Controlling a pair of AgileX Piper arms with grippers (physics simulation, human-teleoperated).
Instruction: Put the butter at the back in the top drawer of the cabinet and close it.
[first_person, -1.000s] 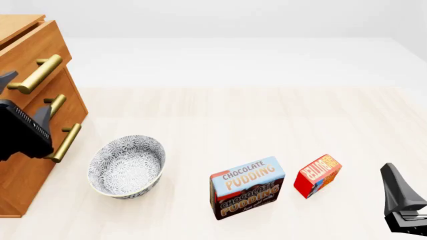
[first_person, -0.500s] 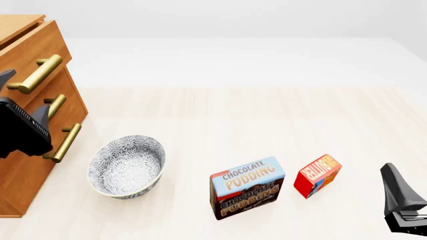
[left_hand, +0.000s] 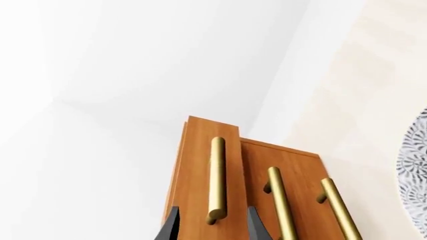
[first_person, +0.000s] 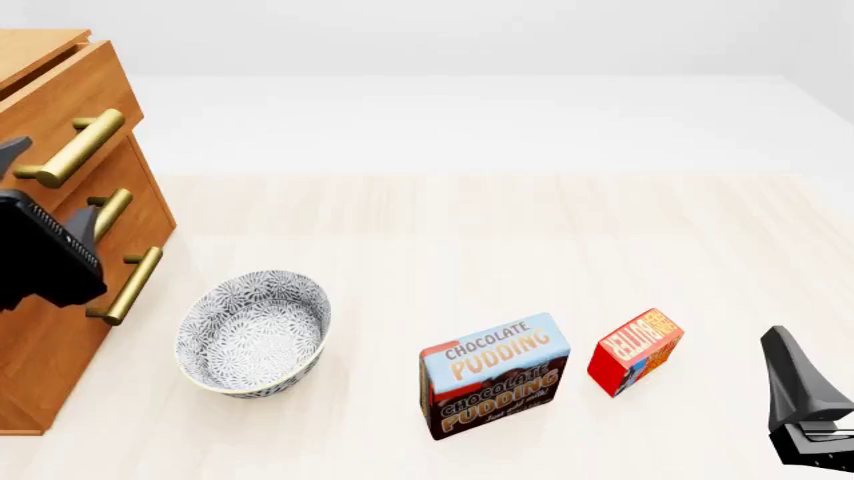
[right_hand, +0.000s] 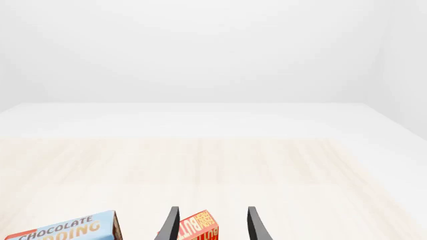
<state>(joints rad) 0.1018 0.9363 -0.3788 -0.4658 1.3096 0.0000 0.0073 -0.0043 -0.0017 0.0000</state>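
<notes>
The cabinet (first_person: 54, 330) stands at the left edge of the table. Its top drawer (first_person: 83, 92) sits slightly proud of the two lower ones. My left gripper (first_person: 51, 190) is open, its fingers on either side of the near end of the top drawer's brass handle (left_hand: 217, 175), without touching it. In the left wrist view the left gripper (left_hand: 213, 227) frames that bar. The butter (first_person: 637, 350) lies near the front right. My right gripper (first_person: 790, 370) is open to the right of the butter; in the right wrist view the butter (right_hand: 198, 228) shows between the open right gripper (right_hand: 213, 227) fingers.
A blue-and-brown Chocolate Pudding box (first_person: 494, 375) stands just left of the butter. A patterned grey bowl (first_person: 254, 333) sits in front of the cabinet's lower drawers. Two more brass handles (first_person: 127, 283) stick out below the top one.
My left gripper has crept slightly up and toward the top drawer's handle. The right arm, butter, pudding box and bowl have not moved.
</notes>
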